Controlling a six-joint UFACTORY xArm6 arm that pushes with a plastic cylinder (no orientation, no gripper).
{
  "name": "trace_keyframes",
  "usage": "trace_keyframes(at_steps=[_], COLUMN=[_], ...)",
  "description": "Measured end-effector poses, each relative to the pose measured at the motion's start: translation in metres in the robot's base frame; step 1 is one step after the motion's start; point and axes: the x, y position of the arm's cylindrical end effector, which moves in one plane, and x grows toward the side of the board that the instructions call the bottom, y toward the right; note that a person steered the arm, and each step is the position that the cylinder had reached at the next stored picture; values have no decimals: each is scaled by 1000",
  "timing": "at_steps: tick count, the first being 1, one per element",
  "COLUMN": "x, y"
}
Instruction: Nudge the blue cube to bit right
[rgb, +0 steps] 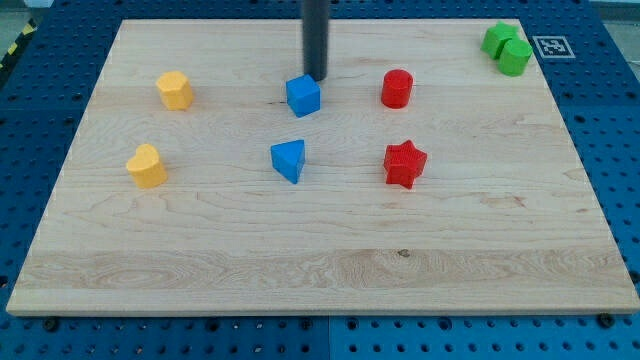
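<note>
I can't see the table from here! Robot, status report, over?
My tip just behind the blue cube, near its top right corner. Cube not yet nudged right. Red cylinder sits further right in its line, apart from it.

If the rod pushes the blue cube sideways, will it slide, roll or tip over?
The blue cube will probably slide, not roll: it rests on a flat face on the smooth wooden board. It looks low and compact, so tipping seems unlikely. My tip sits just behind it, toward the view's top and slightly right of centre; an off-centre push there may turn it.
</note>
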Motion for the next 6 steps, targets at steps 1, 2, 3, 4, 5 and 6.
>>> trace_keyframes(at_steps=[1, 2, 3, 4, 5, 6], x=[0, 0, -8, -23, -23, -8], y=[-5, -5, -21, -45, -45, -38])
